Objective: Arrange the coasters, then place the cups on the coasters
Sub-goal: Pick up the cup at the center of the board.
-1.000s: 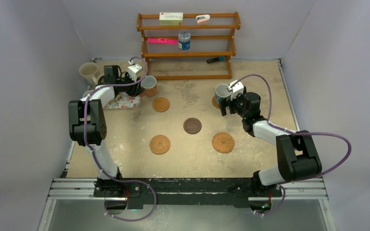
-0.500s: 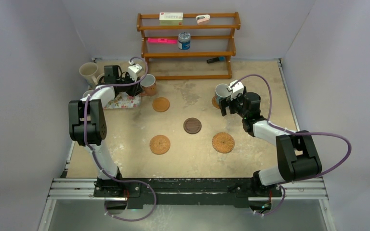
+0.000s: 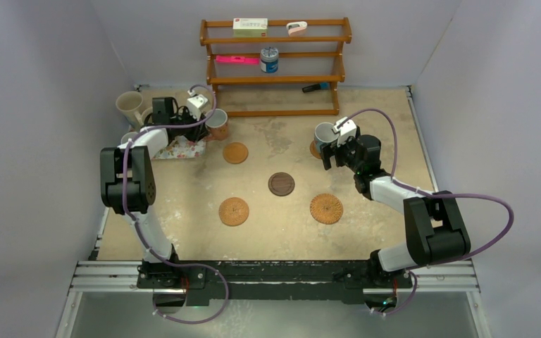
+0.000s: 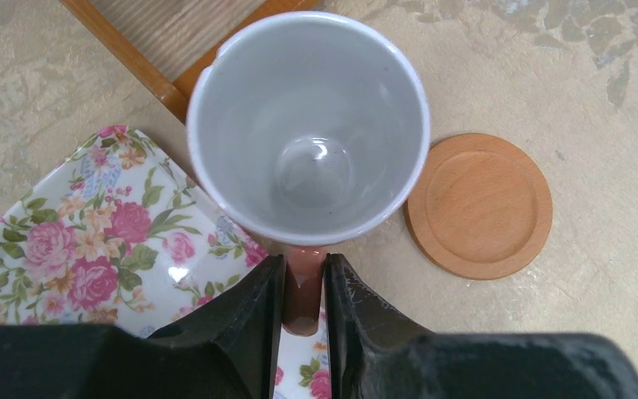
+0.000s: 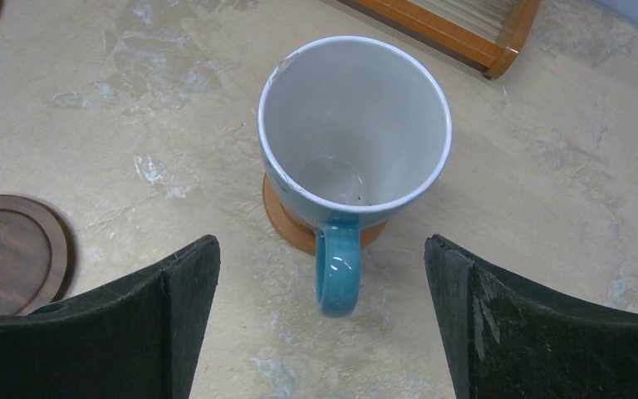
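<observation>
Left claw (image 4: 303,287): fingers pressed together on reddish handle of orange-brown mug (image 4: 307,125). Mug upright at edge of floral tray (image 4: 66,249); smooth tan coaster (image 4: 479,205) near, on its right.

Middle of table (image 3: 282,236): dark brown coaster (image 3: 281,184), left woven coaster (image 3: 234,211) and right woven coaster (image 3: 326,208) nearer to arm bases.

Right claw (image 5: 320,249): fingers wide apart, touching nothing. Light blue mug (image 5: 353,125) stands on orange coaster (image 5: 287,224), handle toward claw.

White box (image 3: 250,26) on shelf (image 3: 275,79): writing too small to read.
</observation>
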You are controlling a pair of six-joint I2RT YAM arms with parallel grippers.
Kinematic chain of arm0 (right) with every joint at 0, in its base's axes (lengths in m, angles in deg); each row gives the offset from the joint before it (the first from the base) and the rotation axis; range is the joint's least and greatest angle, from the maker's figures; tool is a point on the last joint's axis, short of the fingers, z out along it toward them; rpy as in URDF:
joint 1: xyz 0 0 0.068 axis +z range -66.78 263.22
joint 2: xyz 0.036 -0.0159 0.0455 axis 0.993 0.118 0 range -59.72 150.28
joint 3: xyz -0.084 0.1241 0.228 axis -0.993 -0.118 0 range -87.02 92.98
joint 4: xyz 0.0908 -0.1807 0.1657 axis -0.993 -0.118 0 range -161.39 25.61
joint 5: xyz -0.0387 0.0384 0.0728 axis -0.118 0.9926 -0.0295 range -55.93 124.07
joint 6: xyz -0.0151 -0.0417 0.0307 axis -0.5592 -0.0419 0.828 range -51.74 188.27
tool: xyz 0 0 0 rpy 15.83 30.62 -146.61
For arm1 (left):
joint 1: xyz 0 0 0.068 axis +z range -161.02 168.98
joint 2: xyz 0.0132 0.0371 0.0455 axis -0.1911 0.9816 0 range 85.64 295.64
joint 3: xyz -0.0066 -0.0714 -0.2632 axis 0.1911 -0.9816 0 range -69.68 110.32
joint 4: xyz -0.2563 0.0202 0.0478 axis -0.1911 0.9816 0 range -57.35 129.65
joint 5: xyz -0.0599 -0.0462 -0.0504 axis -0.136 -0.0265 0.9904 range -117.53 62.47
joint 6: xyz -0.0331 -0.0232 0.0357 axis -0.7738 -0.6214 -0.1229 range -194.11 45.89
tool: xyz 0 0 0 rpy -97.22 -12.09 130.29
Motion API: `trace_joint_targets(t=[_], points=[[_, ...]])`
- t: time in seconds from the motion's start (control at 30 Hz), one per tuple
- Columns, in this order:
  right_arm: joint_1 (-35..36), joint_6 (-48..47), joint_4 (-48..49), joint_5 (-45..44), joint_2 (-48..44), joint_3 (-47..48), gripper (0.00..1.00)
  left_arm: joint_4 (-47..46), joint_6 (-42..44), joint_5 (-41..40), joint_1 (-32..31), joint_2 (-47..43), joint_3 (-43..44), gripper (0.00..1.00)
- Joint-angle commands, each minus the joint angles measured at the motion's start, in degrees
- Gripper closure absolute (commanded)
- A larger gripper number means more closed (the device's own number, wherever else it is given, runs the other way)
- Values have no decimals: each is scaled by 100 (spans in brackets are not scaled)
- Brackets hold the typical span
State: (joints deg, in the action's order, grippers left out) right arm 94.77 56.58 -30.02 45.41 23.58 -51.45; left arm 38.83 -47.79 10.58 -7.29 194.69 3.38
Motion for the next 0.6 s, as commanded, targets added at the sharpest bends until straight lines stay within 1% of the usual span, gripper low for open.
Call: trace_joint_targets(t=[0.0,0.27,0.57], points=[[-6,-83,58,-17,45,213,6,-423,-34,-198,-1,-341,-169,72],[-10,-86,59,-17,45,214,6,-512,122,-459,-107,-422,-309,61],[-11,-89,53,-17,45,213,6,-530,110,-446,-220,-262,-253,60]])
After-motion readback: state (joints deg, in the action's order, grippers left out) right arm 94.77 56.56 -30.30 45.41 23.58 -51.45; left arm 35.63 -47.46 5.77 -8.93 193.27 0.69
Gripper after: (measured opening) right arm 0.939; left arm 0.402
